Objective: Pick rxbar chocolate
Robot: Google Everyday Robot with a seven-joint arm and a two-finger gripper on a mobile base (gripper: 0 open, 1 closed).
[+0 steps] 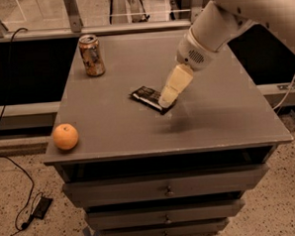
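Observation:
The rxbar chocolate (147,96), a flat black bar with white lettering, lies near the middle of the grey cabinet top (212,116). My gripper (165,102) reaches in from the upper right on the white arm and hangs right over the bar's right end, covering that end. I cannot tell whether it touches the bar.
An orange-brown drink can (91,55) stands at the back left of the top. An orange fruit (65,136) sits at the front left corner. Drawers are below the top. A black cable and adapter (40,207) lie on the floor at the left.

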